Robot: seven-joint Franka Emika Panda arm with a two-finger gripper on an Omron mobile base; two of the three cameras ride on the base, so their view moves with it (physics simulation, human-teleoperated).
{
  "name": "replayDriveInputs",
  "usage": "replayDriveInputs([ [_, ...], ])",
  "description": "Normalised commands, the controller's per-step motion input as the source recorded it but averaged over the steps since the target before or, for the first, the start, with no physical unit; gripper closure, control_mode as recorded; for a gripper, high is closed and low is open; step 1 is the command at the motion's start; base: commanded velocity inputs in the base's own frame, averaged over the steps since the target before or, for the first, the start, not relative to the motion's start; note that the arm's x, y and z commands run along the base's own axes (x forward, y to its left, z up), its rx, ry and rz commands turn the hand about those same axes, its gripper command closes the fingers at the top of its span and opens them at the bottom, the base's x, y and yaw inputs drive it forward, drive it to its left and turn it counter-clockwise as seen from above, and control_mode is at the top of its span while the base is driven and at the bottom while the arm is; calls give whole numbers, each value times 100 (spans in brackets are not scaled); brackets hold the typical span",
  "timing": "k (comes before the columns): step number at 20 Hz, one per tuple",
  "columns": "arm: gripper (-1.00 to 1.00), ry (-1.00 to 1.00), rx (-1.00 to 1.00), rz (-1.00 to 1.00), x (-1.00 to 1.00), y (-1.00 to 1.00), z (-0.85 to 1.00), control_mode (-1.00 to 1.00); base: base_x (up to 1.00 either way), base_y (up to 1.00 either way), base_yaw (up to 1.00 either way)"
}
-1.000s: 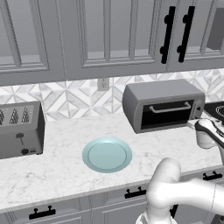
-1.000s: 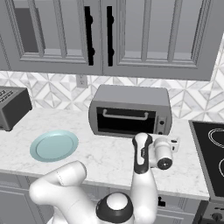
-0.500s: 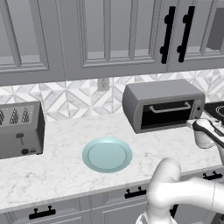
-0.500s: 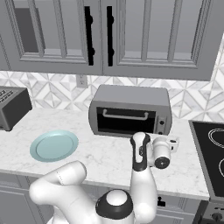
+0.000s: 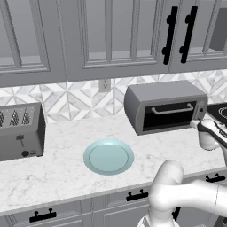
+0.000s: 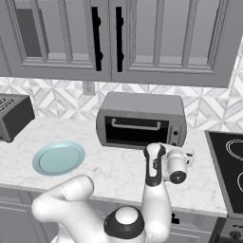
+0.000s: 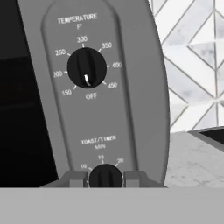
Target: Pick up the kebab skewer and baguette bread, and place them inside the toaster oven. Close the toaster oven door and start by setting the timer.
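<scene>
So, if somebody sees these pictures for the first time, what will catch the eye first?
Probably the hand view: the gripper is shut on the timer at the bottom of the oven's knob panel, its fingertips on either side of the knob, below the temperature knob pointing near OFF. In the base views, the toaster oven stands at the back of the counter with its door closed, and an empty blue plate lies at the counter's middle.

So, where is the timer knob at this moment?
In the hand view the timer knob sits low on the toaster oven's right-hand panel, below the temperature knob, between the gripper's fingertips.
</scene>
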Motion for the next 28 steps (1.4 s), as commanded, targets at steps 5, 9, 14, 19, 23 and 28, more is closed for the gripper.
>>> replayDriveInputs([
  [5, 100, 0, 19, 0, 0, -3, -9, -100, 0, 0, 0],
  [9, 100, 0, 22, 0, 0, -14, -12, -100, 0, 0, 0],
  [14, 100, -3, 26, 0, 0, -24, -14, -100, 0, 0, 0],
  [19, 100, -2, 26, 0, -1, -16, -15, -100, 0, 0, 0],
  [23, 100, 0, 27, 0, -3, -16, -19, -100, 0, 0, 0],
  [28, 100, 0, 26, 0, -2, -14, -16, -100, 0, 0, 0],
])
